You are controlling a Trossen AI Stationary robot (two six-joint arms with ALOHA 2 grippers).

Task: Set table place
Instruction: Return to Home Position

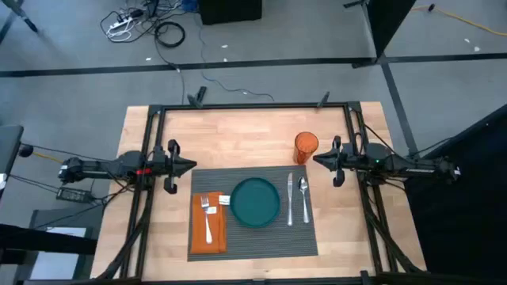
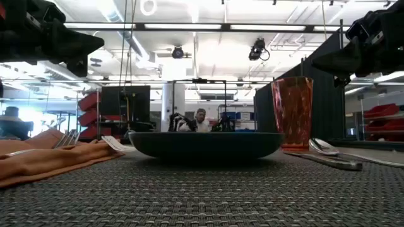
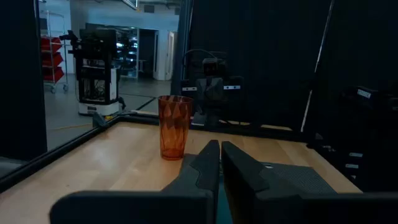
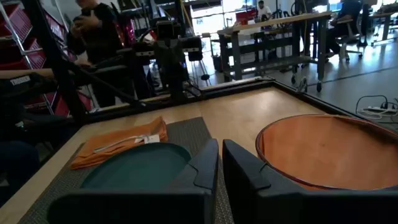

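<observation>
Since the placemat point(image 1: 261, 241) looks fully laid, step is homing: left pincer point(image 1: 192, 165) and right pincer point(image 1: 316, 160), closed and empty, hover by opposite surface point(image 1: 238, 131) edges; next, park.

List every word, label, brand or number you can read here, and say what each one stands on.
No text is readable in any view.
White tag at the napkin's corner: too small to tell whether it bears print.
Cup, plate and placemat: no lettering shows.
</observation>
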